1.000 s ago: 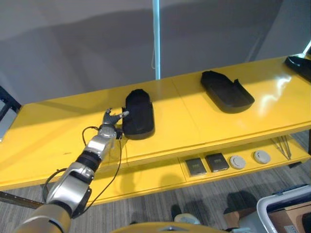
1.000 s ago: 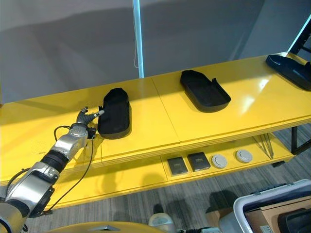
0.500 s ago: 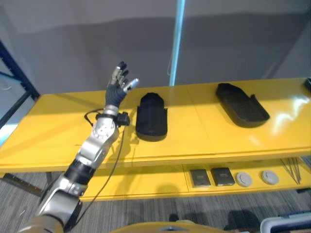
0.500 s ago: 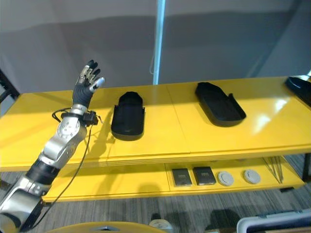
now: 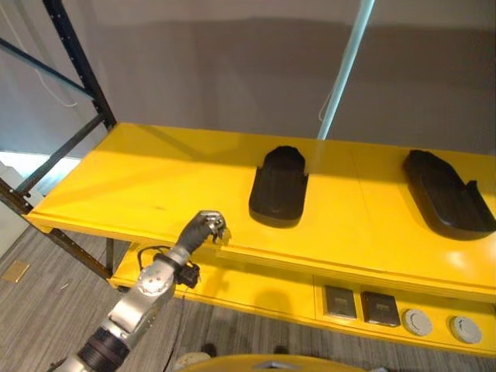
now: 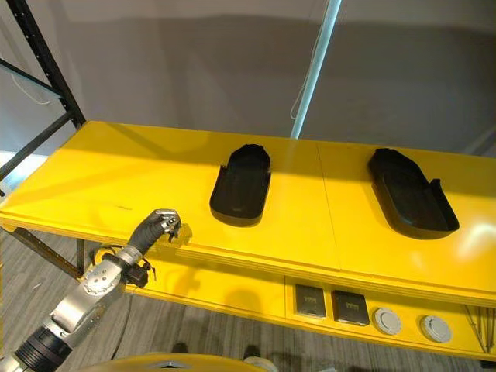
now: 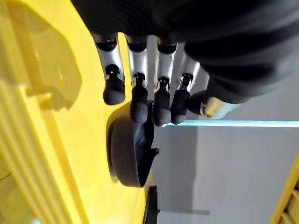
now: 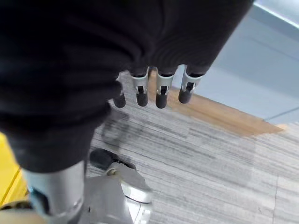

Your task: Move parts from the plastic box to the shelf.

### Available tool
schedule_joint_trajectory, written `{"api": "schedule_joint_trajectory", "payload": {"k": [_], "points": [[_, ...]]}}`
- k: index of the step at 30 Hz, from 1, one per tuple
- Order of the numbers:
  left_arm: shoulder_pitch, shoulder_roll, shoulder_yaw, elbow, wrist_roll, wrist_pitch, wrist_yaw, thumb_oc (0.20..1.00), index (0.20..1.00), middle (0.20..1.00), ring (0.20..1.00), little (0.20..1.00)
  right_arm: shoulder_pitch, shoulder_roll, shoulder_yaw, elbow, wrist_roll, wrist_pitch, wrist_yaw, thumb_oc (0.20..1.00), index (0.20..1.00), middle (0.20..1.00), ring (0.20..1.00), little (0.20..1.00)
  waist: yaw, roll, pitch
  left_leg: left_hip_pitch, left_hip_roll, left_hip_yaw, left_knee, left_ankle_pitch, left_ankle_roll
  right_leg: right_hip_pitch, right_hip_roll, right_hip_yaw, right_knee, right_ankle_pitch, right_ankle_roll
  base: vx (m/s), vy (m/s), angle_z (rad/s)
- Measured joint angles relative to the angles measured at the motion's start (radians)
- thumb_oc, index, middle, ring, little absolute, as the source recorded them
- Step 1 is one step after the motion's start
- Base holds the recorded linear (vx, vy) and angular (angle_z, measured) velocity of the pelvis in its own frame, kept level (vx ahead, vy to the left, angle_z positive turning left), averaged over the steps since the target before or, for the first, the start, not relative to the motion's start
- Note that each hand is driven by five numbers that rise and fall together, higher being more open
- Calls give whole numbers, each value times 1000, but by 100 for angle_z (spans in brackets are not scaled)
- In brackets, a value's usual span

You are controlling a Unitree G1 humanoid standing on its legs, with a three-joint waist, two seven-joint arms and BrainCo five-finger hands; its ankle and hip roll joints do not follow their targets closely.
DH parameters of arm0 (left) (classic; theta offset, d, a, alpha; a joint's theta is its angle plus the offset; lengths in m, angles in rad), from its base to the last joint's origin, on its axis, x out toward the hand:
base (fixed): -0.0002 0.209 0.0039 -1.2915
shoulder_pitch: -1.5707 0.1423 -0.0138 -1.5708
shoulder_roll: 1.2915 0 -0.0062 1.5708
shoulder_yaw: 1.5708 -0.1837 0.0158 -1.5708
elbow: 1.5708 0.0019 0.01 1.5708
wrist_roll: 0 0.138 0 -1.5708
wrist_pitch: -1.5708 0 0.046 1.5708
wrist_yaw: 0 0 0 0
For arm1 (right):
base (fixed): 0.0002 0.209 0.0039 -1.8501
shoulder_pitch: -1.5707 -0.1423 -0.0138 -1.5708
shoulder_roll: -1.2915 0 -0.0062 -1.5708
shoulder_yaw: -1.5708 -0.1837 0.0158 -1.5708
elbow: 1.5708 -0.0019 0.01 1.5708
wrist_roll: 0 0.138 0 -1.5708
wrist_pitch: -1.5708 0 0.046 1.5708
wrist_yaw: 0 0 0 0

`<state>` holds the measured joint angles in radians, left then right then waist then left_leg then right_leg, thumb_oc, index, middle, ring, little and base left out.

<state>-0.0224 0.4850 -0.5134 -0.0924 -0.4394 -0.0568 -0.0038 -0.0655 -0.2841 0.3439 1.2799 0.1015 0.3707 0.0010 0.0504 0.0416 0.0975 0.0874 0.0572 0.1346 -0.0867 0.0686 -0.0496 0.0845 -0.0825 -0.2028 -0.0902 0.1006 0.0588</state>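
Note:
Two black moulded parts lie on the yellow shelf (image 5: 139,178): one in the middle (image 5: 279,186), the other at the right (image 5: 447,192). My left hand (image 5: 203,228) hovers at the shelf's front edge, left of and nearer than the middle part, apart from it. Its fingers (image 7: 138,100) are curled with the thumb against them and hold nothing; the middle part (image 7: 127,154) shows past them in the left wrist view. My right hand (image 8: 159,91) hangs over the grey carpet with relaxed fingers, holding nothing.
On the lower shelf lie two small dark square parts (image 5: 340,301) and two round grey discs (image 5: 417,322). A light blue pole (image 5: 345,66) rises behind the shelf. A dark rack frame (image 5: 74,54) stands at the left end.
The camera has swung left. My left hand has moved from being spread above the shelf to the front edge, and its fingers have curled.

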Motion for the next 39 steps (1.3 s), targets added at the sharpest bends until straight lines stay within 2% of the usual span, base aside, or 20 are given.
{"api": "schedule_joint_trajectory", "payload": {"k": [3,5,9,12,18,25,35,39], "points": [[0,-1,-43,0,-14,0,-18,200,200,200,200,200,-12,-5,16,2,9,39,-13,1000,1000,1000,1000,1000,-9,17,1,-16,0,1,0,0,0,-17,1,2,0,0,0,0,0,0],[-5,-6,-57,-1,-31,0,-24,200,200,200,200,200,-16,-13,7,4,75,55,-24,1000,1000,1000,1000,1000,-17,28,3,-35,1,2,0,8,1,-46,2,3,0,2,-1,-40,3,-2],[-50,-16,-79,0,-49,0,-19,200,200,200,200,200,-10,-22,-14,16,170,46,-31,1000,1000,1000,1000,1000,-31,37,21,-72,1,17,1,19,6,-89,2,21,0,13,1,-38,0,-12],[-91,-21,-83,0,-54,-7,11,200,200,200,200,200,-8,-21,-45,25,205,8,-30,1000,1000,1000,1000,1000,-61,41,57,-72,1,35,1,18,5,-101,3,40,0,17,5,12,-17,-18],[-163,-72,-83,5,-71,-13,95,200,200,200,200,200,0,-22,-50,18,199,-23,-25,1000,1000,1000,1000,1000,-115,52,101,-69,2,57,1,17,2,-110,5,59,0,23,11,10,-21,-13],[-230,-95,-84,32,-84,-20,173,200,200,200,200,200,-14,-26,-50,-8,168,-26,-22,1000,1000,1000,1000,1000,-134,53,137,-71,4,72,6,15,1,-121,9,81,0,26,11,17,-9,-7],[-268,-120,-77,68,-109,-24,233,200,200,200,200,200,-20,-32,-51,-10,167,-25,13,1000,1000,1000,1000,1000,-161,57,168,-69,4,85,6,14,0,-125,9,91,0,27,10,9,2,-3],[-281,-133,-75,65,-117,-33,247,200,200,200,200,200,-20,-34,-50,-14,167,-25,13,1000,1000,1000,1000,1000,-163,72,198,-68,4,87,6,14,0,-125,9,94,0,26,8,-8,3,0]]}}
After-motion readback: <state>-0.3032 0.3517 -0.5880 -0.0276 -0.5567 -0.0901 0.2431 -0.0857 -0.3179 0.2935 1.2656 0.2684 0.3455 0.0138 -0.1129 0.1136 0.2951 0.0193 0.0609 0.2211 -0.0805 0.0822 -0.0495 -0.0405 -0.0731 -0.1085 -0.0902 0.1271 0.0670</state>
